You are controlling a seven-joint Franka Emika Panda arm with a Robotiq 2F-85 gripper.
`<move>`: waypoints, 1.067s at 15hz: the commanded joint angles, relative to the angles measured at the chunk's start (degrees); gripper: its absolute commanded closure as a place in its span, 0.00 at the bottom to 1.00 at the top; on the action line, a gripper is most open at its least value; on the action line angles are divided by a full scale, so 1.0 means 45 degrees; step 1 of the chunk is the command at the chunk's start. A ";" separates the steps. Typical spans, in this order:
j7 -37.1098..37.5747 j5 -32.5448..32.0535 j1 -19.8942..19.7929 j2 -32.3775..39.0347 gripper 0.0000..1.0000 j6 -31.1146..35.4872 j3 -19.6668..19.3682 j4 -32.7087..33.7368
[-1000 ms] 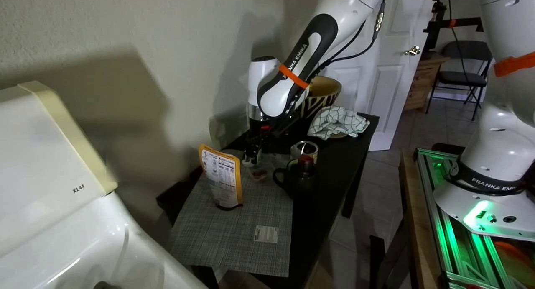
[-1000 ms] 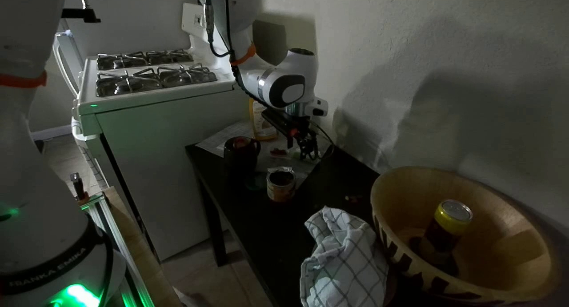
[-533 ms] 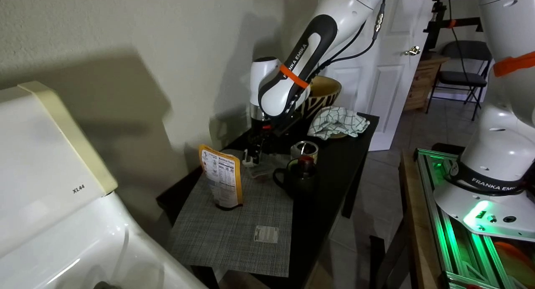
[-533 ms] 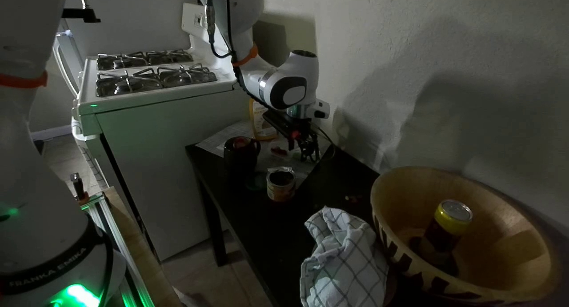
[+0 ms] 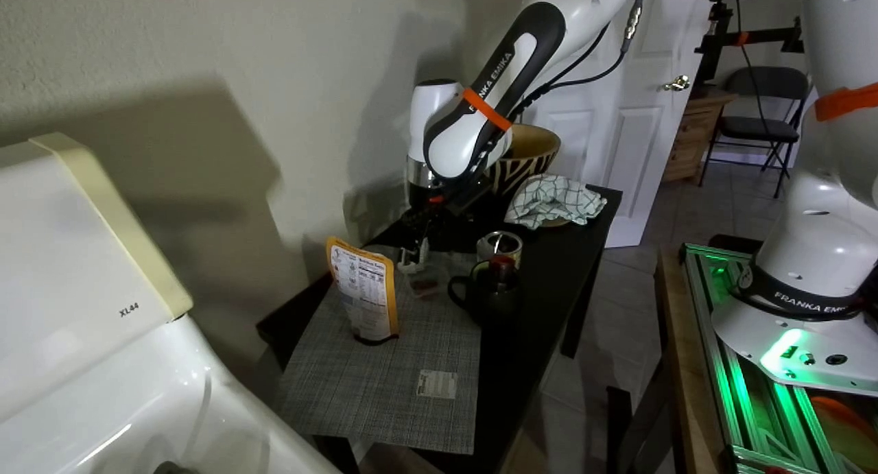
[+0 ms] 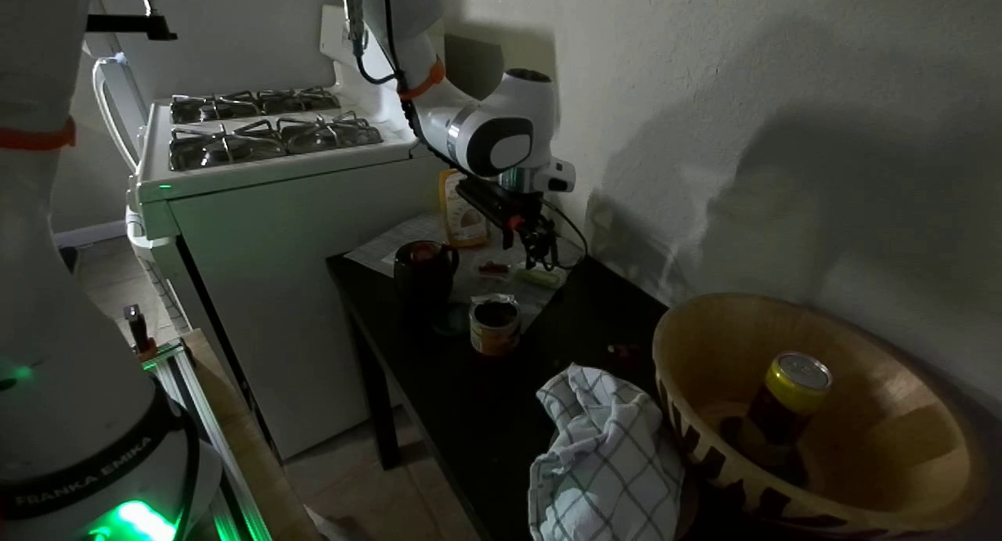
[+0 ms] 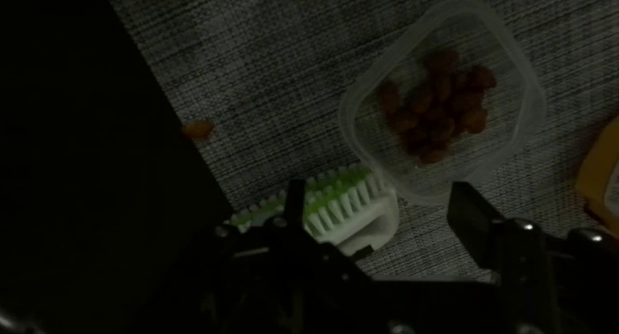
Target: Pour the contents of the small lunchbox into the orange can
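Note:
The small lunchbox (image 7: 534, 99) is a clear plastic tub with reddish-brown pieces (image 7: 440, 111) inside. It sits on the grey placemat, also seen in both exterior views (image 5: 423, 285) (image 6: 492, 269). The orange can (image 6: 495, 339) is an open metal tin with an orange label, beside the mug; it also shows in an exterior view (image 5: 511, 249). My gripper (image 7: 378, 194) is open and empty. In the wrist view one fingertip overlaps a green-and-white brush (image 7: 348, 213) and the other overlaps the lunchbox's near rim. The gripper hovers above them in both exterior views (image 5: 415, 251) (image 6: 542, 261).
An upright orange pouch with a whitish panel (image 5: 363, 292) stands beside the lunchbox. A dark mug (image 5: 490, 299) stands near the can. A checked towel (image 6: 607, 455) and a large wooden bowl (image 6: 884, 447) are at the other end. A wall runs behind the table.
My gripper rises slightly higher above the placemat. The lunchbox looks tilted half a second ago and sits flat now. More of the brush shows. The can stays put.

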 commanded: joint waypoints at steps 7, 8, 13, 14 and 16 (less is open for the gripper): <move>-0.0272 0.0888 -0.0108 0.0086 0.35 0.0807 0.0174 -0.0966; -0.0243 0.0891 -0.0100 0.0207 0.38 0.0977 0.0166 -0.0905; -0.0198 0.0845 -0.0115 0.0662 0.52 0.1261 0.0188 -0.0733; -0.0207 0.0839 -0.0121 0.0696 0.70 0.1273 0.0199 -0.0733; -0.0194 0.0808 -0.0113 0.0723 0.88 0.1279 0.0180 -0.0746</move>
